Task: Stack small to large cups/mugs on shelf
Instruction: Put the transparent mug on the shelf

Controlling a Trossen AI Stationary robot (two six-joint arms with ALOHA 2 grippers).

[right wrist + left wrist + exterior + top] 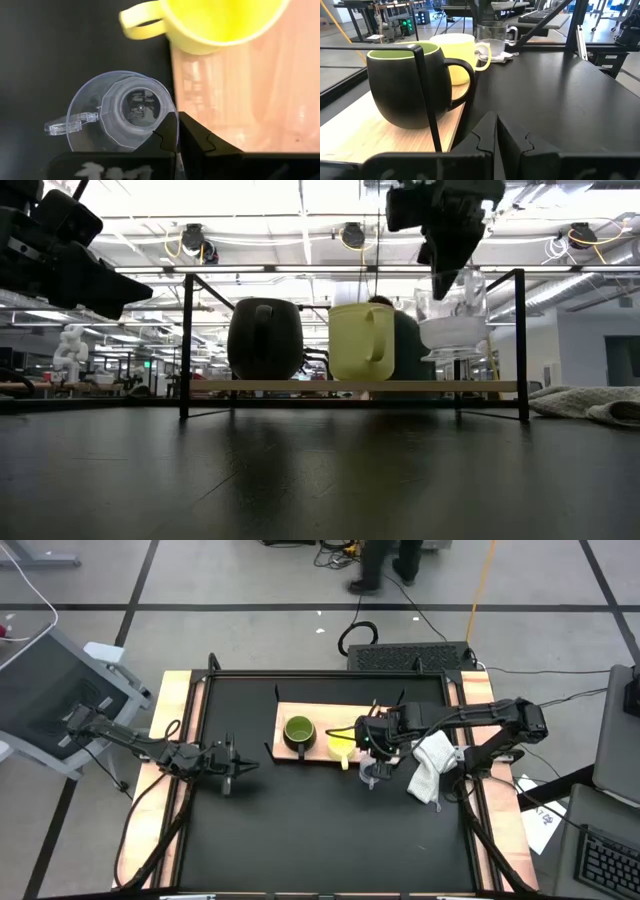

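From my remote station I record the flat rectangular light-brown wooden shelf (322,709) with thin black metal brackets lying on the black desk (320,830). On its board stand the dark olive-green mug (298,733), largest of the three, and beside it the bright yellow mug (342,743), both upright with handles toward the desk's open side. The right tool (375,772) is at the shelf's edge next to the yellow mug, its two fingers pinched shut on the rim of the small clear transparent cup (122,115). In the low view that cup (452,315) hangs upright below the right tool (445,280), raised above the level of the board. In the right wrist view the cup sits partly over the black desk and partly over the board's edge. The left tool (237,766) waits over bare desk on the olive mug's side, well apart from the shelf, fingers drawn narrow and holding nothing. A crumpled white cloth (432,765) lies on the desk just beside the right arm.
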